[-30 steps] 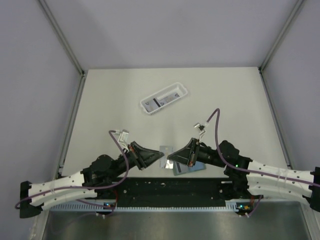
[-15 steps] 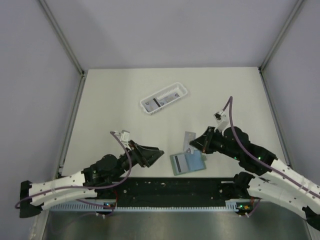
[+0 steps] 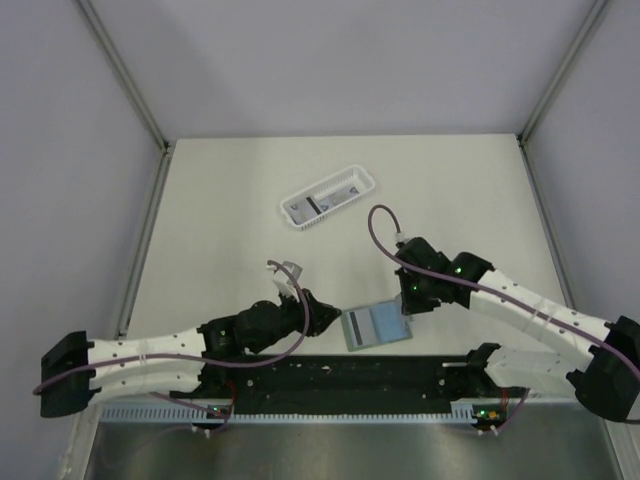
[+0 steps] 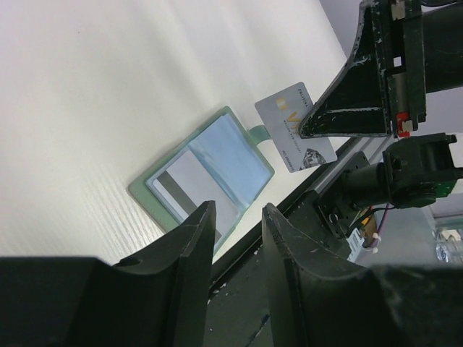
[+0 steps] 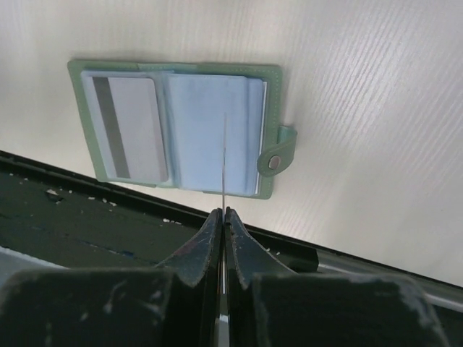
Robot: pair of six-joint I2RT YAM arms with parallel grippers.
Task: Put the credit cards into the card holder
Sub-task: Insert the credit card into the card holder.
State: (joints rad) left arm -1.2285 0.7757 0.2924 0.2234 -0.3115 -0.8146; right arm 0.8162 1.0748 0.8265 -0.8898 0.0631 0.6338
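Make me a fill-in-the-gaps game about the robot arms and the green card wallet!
1. The right gripper is pinching a thin credit ____.
2. The card holder lies ____ on the table, its pale inside showing.
3. The card tucked inside it has a dark ____ across it.
4. The left gripper holds ____.
Missing words: card; open; stripe; nothing.

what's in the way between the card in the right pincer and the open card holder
Nothing visible. The right pincer holds the card edge-on over the pale pocket of the card holder, with bare space between. A second card lies in the other pocket; the open left pincer hovers off to one side.
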